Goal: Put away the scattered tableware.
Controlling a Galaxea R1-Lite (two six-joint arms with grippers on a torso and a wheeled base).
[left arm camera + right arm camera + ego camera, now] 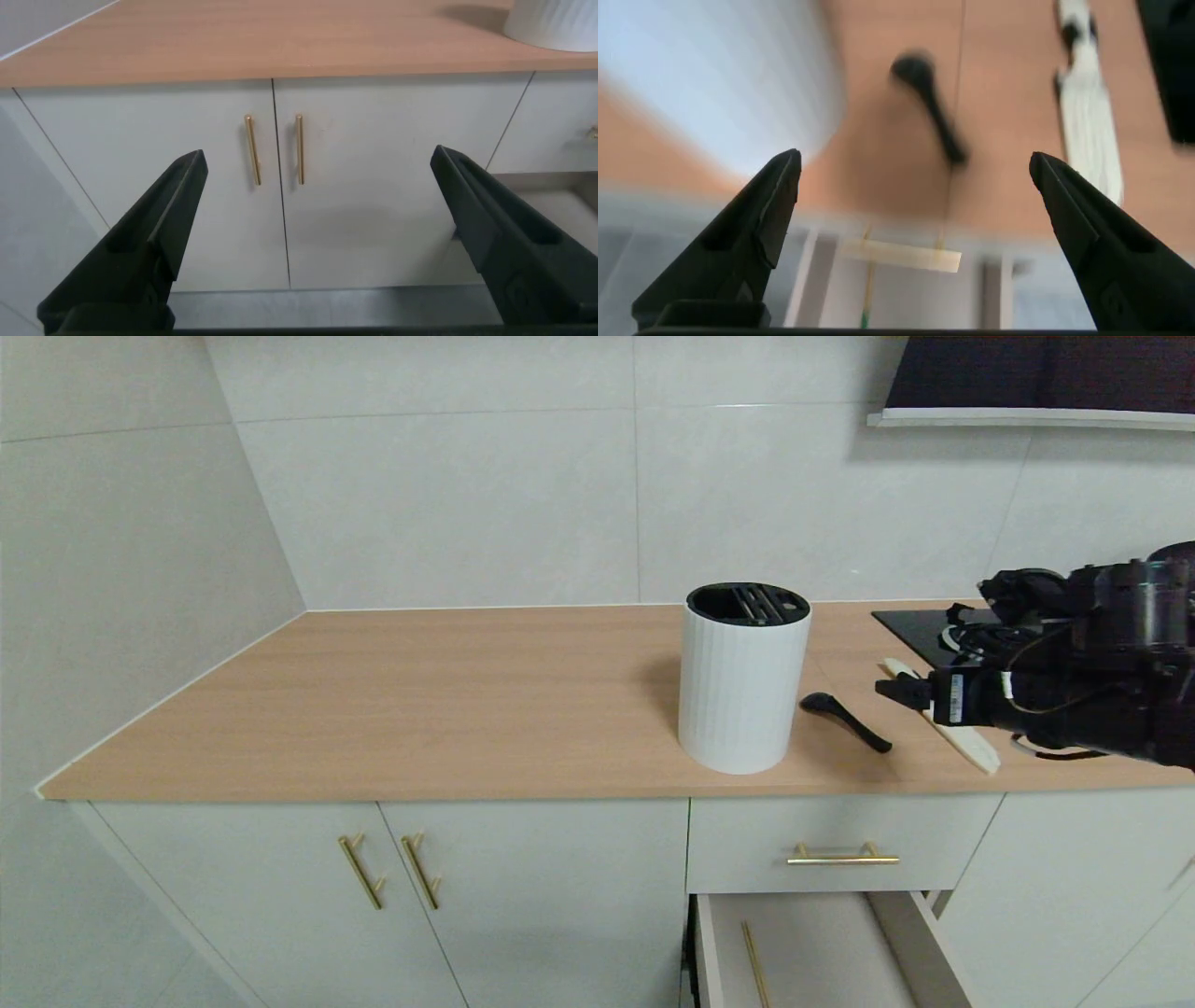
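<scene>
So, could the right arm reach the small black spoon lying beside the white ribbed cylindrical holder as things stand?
Probably yes: the right gripper hangs open near the black spoon, with nothing between them; the white holder stands on the spoon's far side.

White utensil holder [744, 689] stands near the front edge of the countertop [420, 709], just beside the black spoon [848, 721]; passing room lies leftward.

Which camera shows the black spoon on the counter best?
The head view: the black spoon lies whole, bowl and handle distinct, between the white holder and a pale utensil. The right wrist view gives the spoon as a dark shape. The left wrist view faces cupboard doors.
</scene>
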